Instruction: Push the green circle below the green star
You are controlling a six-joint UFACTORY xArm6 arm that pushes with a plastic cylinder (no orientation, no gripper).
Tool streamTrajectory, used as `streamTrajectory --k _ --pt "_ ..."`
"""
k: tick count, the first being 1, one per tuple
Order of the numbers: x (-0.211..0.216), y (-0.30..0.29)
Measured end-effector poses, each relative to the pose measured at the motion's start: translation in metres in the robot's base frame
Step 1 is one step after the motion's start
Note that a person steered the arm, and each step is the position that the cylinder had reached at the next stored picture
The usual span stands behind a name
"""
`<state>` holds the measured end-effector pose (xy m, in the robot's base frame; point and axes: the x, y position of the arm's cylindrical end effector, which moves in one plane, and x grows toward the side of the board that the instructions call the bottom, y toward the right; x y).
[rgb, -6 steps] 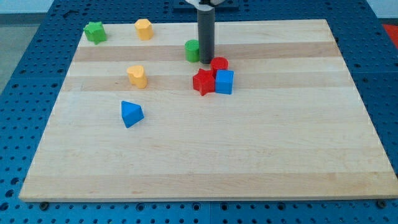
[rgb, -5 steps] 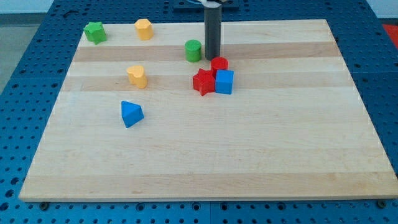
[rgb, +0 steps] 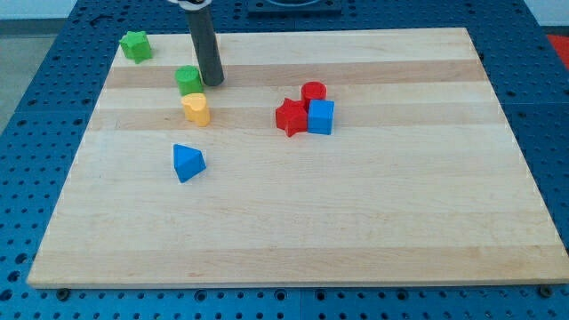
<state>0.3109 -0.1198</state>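
The green circle lies on the wooden board in the upper left part. It is right of and below the green star, which sits near the board's top left corner. My tip stands at the green circle's right side, touching it or very close to it. The dark rod rises from there to the view's top.
A yellow heart-shaped block lies just below the green circle. A blue triangle lies further down. A red star, a red circle and a blue cube cluster near the middle. The rod hides the yellow block seen earlier near the top edge.
My tip has moved far to the view's left and pushed the green circle from beside the red cluster to just above the yellow heart. The other blocks have not moved.
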Motion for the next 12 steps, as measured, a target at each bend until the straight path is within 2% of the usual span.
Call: streamTrajectory --k 1,3,6,9,10,12 --pt "0.013 0.023" --pt "0.023 -0.023" --pt "-0.023 -0.082" --pt "-0.033 -0.082" --pt "-0.045 -0.102" --pt "-0.04 -0.113"
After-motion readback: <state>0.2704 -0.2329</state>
